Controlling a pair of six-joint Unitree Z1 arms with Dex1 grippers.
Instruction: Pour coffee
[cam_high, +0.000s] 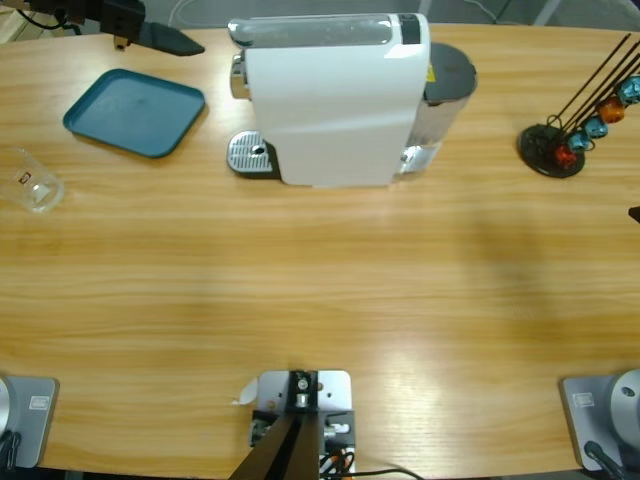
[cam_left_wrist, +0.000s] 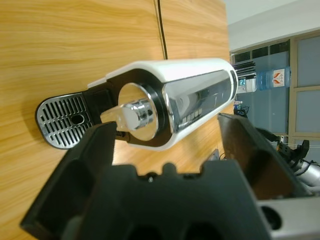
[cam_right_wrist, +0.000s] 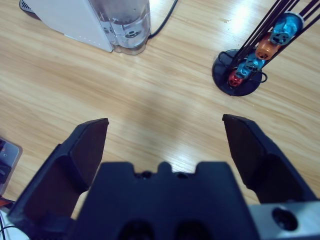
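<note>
Wooden table (cam_high: 320, 300) fills the high view, with one white coffee machine (cam_high: 335, 100) lying at the top middle, its long axis running left to right, its spout and one metal drip tray (cam_high: 250, 155) at its left end and its clear water tank (cam_high: 440, 95) at its right end. One clear glass cup (cam_high: 35, 180) stands near the table's left edge, well apart from the drip tray, with one empty blue tray (cam_high: 135, 112) between them and further back. One black capsule rack (cam_high: 570, 130) stands at the right, holding five capsules as far as can be counted. A black gripper part shows at the top left corner, nearer the tray and the spout end than anything else. Left wrist view: the left gripper (cam_left_wrist: 165, 145) has its jaws spread wide and empty, looking straight at the machine's spout end (cam_left_wrist: 135, 115) and the drip tray (cam_left_wrist: 62, 120); no cup stands on that tray. Right wrist view: the right gripper (cam_right_wrist: 165, 145) is likewise wide and empty above bare table, with the water tank (cam_right_wrist: 127, 25) ahead to one side and the capsule rack (cam_right_wrist: 240, 75) ahead to the other, five capsules visible. Judgement: the cup lies on the left arm's side, so fetching it to the drip tray falls to that arm; no step of the task appears done.
</note>
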